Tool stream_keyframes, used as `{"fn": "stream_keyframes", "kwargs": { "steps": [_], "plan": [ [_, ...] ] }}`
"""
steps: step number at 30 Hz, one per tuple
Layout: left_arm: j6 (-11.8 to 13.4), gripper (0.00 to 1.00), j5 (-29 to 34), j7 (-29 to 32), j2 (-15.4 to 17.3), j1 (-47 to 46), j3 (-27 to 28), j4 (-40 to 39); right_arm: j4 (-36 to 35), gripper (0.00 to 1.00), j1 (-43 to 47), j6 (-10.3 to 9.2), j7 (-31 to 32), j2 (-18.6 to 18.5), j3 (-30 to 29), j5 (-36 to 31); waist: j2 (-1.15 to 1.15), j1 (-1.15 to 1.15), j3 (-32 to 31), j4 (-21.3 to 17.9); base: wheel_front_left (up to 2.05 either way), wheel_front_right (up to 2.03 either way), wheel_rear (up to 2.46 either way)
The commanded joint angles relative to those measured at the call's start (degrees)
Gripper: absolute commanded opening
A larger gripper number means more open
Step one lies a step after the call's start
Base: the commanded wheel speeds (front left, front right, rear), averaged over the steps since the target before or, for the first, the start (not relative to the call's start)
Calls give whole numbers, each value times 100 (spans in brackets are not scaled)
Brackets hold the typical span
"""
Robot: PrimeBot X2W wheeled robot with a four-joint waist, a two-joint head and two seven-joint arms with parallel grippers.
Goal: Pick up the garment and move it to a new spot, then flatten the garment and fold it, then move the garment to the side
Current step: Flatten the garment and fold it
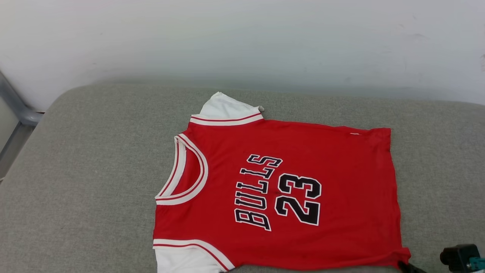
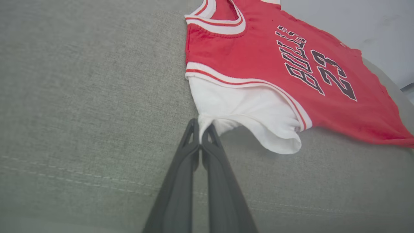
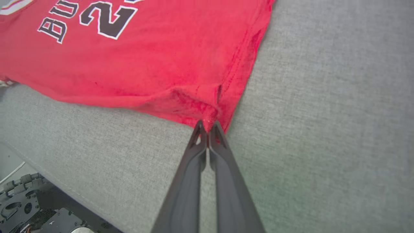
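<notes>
The garment (image 1: 273,189), a red jersey with white sleeves and a black "BULLS 23" print, lies spread face up on the grey cushion (image 1: 83,159), neck toward the left. In the left wrist view my left gripper (image 2: 203,124) is shut on the edge of the near white sleeve (image 2: 245,113), which bunches at the fingertips. In the right wrist view my right gripper (image 3: 208,125) is shut on the near red hem corner (image 3: 210,111), puckering the cloth. The head view catches that gripper's dark tip (image 1: 407,266) at the jersey's lower right corner.
A white wall (image 1: 242,38) rises behind the cushion. A grey metal frame (image 1: 15,110) stands at the far left. The cushion's front edge and the robot's dark base (image 3: 29,207) show in the right wrist view. Bare cushion lies left and right of the jersey.
</notes>
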Motion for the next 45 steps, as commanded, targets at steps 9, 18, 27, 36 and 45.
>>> {"fn": "stream_keyframes", "kwargs": {
  "steps": [9,18,27,36,45],
  "plan": [
    [-169,0,349,151,411,-996,14,-72,-405,0,-247,-9,210,177,-381,-147,0,0,205,-142,0,0,0],
    [-519,0,549,555,769,-2438,20,179,-591,0,-771,-8,360,322,-516,-255,0,0,773,-357,0,0,0],
    [-839,0,693,987,901,-3793,-198,823,-545,0,-1372,-8,502,477,-455,-360,0,0,1380,-524,0,0,0],
    [-1028,0,708,1054,871,-4790,-574,2037,-281,0,-2004,-9,696,611,-404,-560,0,0,1871,-640,0,0,0],
    [-1057,0,465,968,708,-5223,-1285,2996,11,0,-2145,-10,877,739,-297,-662,0,0,2080,-648,0,0,0]
  ]
}}
